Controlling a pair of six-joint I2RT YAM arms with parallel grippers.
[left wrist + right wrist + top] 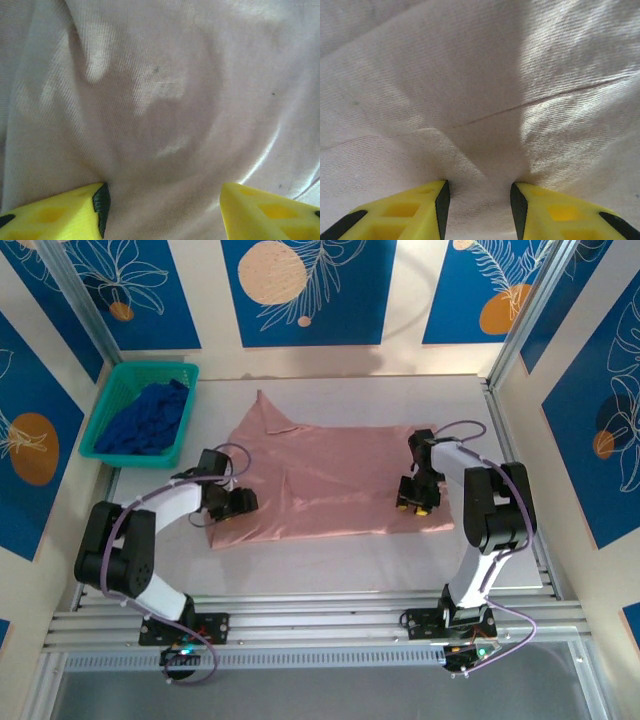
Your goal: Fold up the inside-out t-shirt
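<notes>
Left gripper (238, 502) sits low on the near-left corner of the inside-out t-shirt (330, 475), and in its wrist view the yellow fingers (50, 215) stand well apart with pink cloth lying across the whole gap between them, so the jaws are spread and nothing is plainly pinched; over on the other side the right gripper (415, 502) is down on the shirt's right edge, near the near-right corner; its fingers (555, 212) are drawn much closer together, and creases in the fabric run straight into the narrow gap, but it is not yet nipping a fold of the shirt; the shirt itself lies spread out across the middle of the table (350, 560), dusty pink, with one pointed piece reaching toward the far side and a few long wrinkles across it; far left, apart from the shirt, a teal basket (150, 367) holds a crumpled dark blue garment (150, 418).
</notes>
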